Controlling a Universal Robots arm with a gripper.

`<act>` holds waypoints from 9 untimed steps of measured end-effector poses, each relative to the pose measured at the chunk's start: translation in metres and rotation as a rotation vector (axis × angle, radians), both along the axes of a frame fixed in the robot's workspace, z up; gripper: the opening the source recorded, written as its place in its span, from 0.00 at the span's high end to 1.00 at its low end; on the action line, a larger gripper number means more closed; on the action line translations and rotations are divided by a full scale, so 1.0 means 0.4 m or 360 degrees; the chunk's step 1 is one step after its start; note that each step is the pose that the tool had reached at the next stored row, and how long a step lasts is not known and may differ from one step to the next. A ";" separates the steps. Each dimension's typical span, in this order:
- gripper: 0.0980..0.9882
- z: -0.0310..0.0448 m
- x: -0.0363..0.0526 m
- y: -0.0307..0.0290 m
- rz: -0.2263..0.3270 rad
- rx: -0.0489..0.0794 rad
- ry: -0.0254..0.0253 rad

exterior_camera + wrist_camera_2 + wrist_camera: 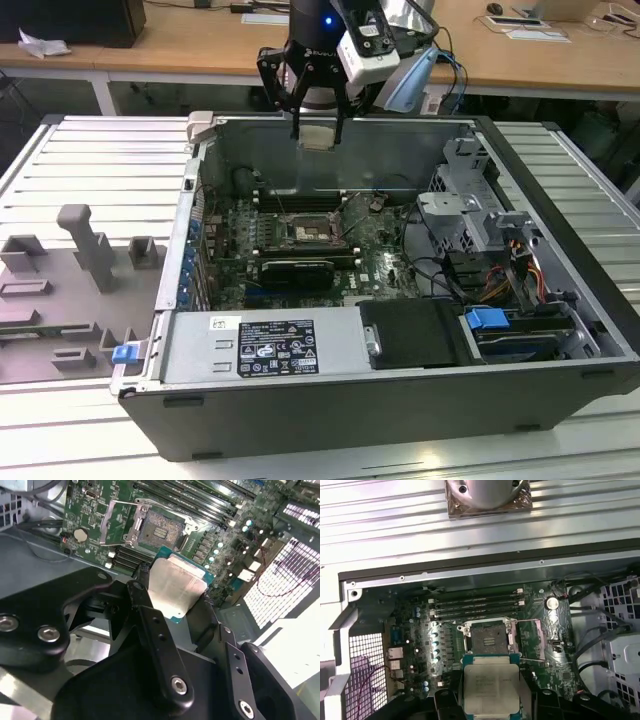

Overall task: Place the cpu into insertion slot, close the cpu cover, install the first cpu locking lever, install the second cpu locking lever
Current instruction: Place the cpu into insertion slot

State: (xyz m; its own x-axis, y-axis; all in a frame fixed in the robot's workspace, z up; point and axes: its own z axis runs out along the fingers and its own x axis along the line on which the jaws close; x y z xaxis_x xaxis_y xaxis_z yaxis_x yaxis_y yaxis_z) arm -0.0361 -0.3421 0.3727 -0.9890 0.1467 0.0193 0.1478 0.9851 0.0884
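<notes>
My gripper hangs above the open computer case, shut on the cpu, a pale silvery square chip. In both wrist views the cpu sits between the black fingers, well above the board. The insertion slot lies bare below it, a dark square socket on the green board. The cpu cover is swung open beside the slot, a thin silvery frame.
Long memory slots run along one side of the socket. A long black card lies on the other side. A grey power supply, a drive cage and cables fill the case. A grey fixture tray sits at the exterior view's left.
</notes>
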 end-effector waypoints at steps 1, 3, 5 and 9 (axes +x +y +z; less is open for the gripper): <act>0.50 0.000 0.000 0.000 -0.0017 0.0000 0.00000; 0.50 0.000 0.000 0.000 -0.0056 0.0000 0.00000; 0.50 -0.001 0.000 0.000 -0.0111 -0.0001 -0.00001; 0.50 -0.001 0.000 0.000 -0.0217 -0.0001 0.00000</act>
State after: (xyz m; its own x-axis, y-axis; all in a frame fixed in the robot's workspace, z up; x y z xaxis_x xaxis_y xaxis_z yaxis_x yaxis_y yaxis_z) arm -0.0361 -0.3421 0.3723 -0.9598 0.2799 0.0191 0.2805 0.9559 0.0876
